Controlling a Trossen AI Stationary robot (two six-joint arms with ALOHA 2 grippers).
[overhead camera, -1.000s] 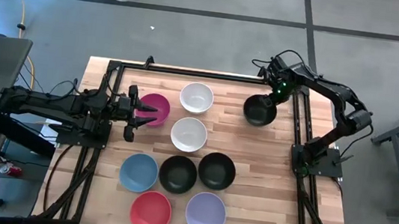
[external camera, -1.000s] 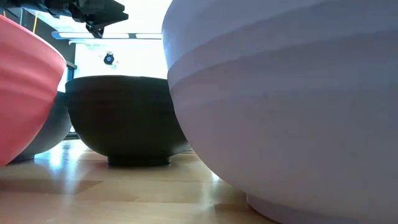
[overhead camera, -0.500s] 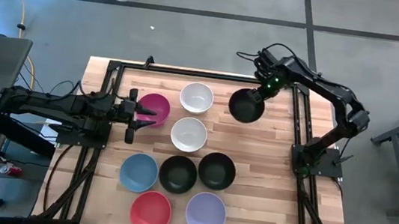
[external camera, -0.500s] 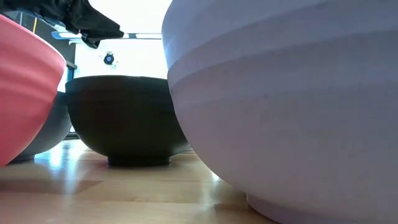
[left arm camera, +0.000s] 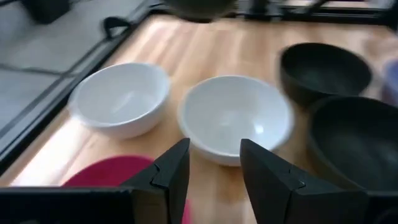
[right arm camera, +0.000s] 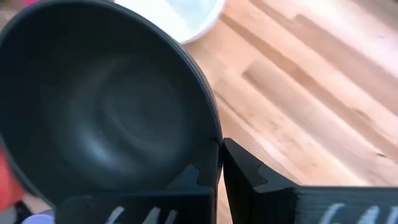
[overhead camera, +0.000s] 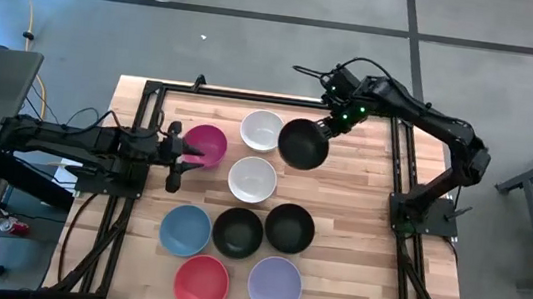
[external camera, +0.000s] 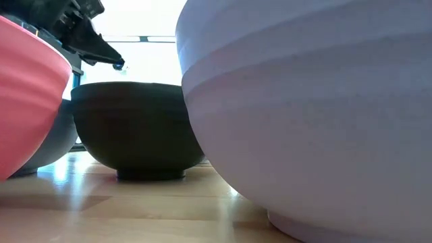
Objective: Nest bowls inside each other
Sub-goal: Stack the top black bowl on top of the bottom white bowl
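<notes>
High view: the right gripper is pinched on the rim of 1 black bowl, carrying it above the table just beside the far white bowl; the other 8 sit loose on the wood: a 2nd white bowl, magenta, blue, 2 more black, red and lavender; none nested that I can see. The left gripper hovers at the magenta bowl's edge, fingers apart, holding nothing.

Low view: mostly lavender bowl wall, a black bowl behind it, red at the side.

Left wrist view: fingers clearly spread, both white bowls ahead.

Right wrist view: jaws squeezed on the thin rim of the black bowl.

Handling guess: these look like light, stiff, smooth plastic, so probably slippery; the rim pinch seems the only sensible hold; all look the same size, round, matte.
</notes>
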